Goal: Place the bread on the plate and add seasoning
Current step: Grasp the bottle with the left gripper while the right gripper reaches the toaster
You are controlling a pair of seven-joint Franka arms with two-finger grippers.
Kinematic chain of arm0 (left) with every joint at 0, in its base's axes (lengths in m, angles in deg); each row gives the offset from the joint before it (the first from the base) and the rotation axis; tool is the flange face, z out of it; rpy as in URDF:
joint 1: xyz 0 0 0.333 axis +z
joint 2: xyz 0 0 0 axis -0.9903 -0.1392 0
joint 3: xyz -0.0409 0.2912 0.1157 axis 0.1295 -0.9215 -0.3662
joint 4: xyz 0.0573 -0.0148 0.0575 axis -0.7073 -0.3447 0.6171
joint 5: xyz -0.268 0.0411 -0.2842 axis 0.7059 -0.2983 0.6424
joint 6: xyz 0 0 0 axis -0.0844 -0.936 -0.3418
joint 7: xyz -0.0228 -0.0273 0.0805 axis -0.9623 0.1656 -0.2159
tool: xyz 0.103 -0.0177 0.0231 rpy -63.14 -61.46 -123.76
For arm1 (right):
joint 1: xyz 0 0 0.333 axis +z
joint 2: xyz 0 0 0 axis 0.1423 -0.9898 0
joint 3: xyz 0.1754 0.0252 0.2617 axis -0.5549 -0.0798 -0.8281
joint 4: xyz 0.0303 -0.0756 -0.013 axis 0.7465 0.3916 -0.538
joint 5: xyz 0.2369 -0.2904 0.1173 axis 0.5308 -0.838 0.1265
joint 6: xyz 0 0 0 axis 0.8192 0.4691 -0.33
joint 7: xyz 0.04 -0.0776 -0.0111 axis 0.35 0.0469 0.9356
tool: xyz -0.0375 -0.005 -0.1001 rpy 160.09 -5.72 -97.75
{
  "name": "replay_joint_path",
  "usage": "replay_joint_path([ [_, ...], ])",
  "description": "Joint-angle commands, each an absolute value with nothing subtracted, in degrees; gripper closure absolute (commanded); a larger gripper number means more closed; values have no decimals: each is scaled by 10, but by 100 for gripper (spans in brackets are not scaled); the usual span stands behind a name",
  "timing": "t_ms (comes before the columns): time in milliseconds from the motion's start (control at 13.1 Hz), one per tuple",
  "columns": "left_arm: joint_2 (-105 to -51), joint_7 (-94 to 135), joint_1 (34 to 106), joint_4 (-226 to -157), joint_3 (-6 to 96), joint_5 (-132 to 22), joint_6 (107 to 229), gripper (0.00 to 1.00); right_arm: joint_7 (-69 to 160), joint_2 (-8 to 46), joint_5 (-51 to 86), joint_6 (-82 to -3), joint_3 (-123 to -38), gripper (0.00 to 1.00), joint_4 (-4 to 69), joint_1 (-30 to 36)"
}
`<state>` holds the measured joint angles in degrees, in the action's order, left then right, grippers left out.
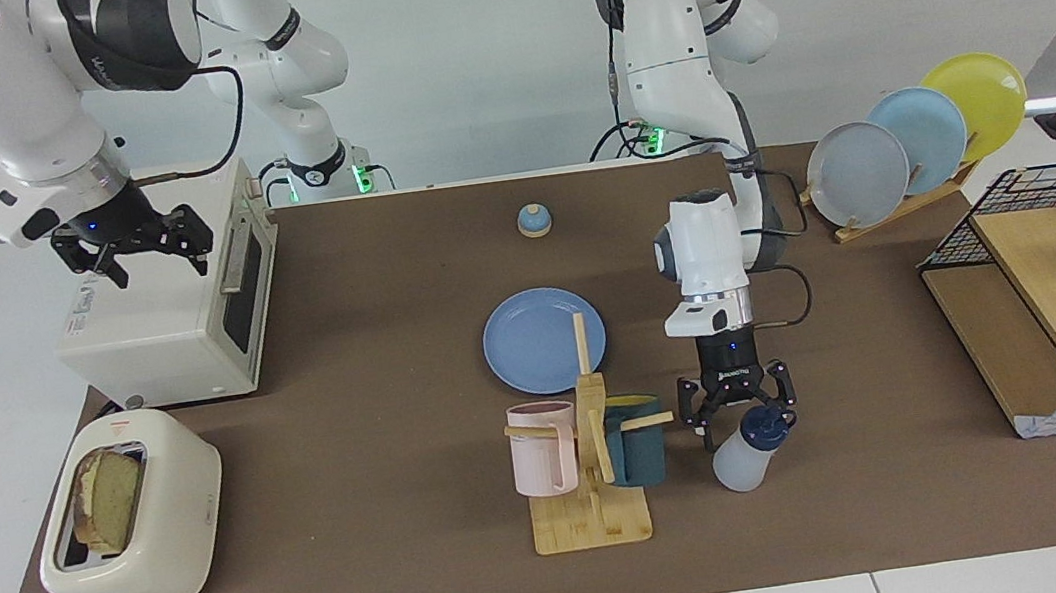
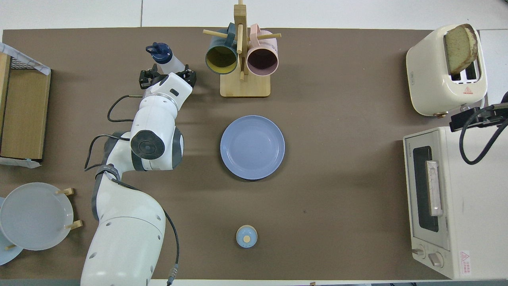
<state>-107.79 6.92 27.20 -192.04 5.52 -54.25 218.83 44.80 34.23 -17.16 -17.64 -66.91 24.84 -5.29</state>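
1. The left gripper (image 1: 742, 413), jaws spread wide and empty, reaches around the side of the small translucent white seasoning bottle with a navy looped cap (image 1: 747, 452), near the table's edge farthest from the robots. A skewed grasp could topple it.
2. Whether a fingertip already touches the cap is unclear.
3. The pale toast slice with a brown crust (image 1: 109, 499) sits in the cream toaster (image 1: 136, 546) at the right arm's corner; the round medium-blue plate (image 1: 533, 336) is bare mid-table, so seasoning now would miss the bread.
4. The right gripper (image 1: 142, 251) waits open over the white toaster oven (image 1: 170, 330).
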Motion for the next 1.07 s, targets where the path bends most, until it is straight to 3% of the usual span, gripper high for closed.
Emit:
replay_joint_path([
  [0, -1093, 70, 289, -1890, 55, -556, 2158, 0, 458, 351, -160, -175, -667, 0, 258, -54],
  [764, -1097, 91, 293, -1888, 67, -557, 2145, 0, 455, 351, -160, -176, -666, 0, 258, -55],
  [993, -1097, 96, 294, -1888, 71, -554, 2146, 0, 472, 347, -161, -225, -666, 0, 258, -62],
])
